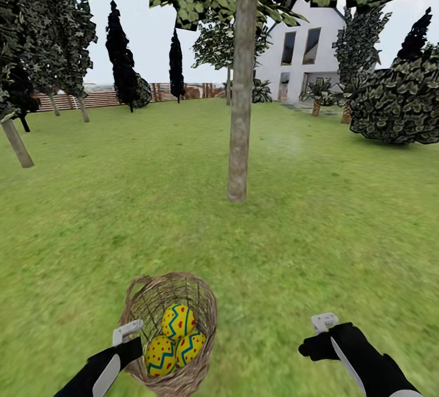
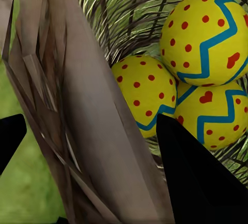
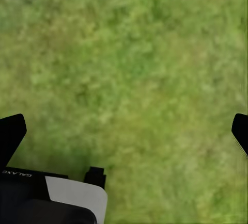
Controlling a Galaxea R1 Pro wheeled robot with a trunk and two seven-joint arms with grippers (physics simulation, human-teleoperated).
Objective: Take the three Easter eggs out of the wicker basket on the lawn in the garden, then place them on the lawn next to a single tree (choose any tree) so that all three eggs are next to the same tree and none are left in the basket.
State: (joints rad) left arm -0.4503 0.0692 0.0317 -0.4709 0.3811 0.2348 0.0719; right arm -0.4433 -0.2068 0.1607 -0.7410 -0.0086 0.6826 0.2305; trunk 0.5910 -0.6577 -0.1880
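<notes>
The wicker basket hangs low in the head view, tilted, with the three Easter eggs piled inside. My left gripper is shut on the basket's near rim: one finger is outside and one inside. In the left wrist view the woven wall runs between the fingers of the left gripper, and the eggs lie just past the inner finger. My right gripper is open over bare lawn. The tree stands straight ahead.
Grass stretches all round the trunk. A big leafy bush and the white house are at the far right. Dark narrow trees and a slatted fence line the back left. A leaning thin trunk is at the left.
</notes>
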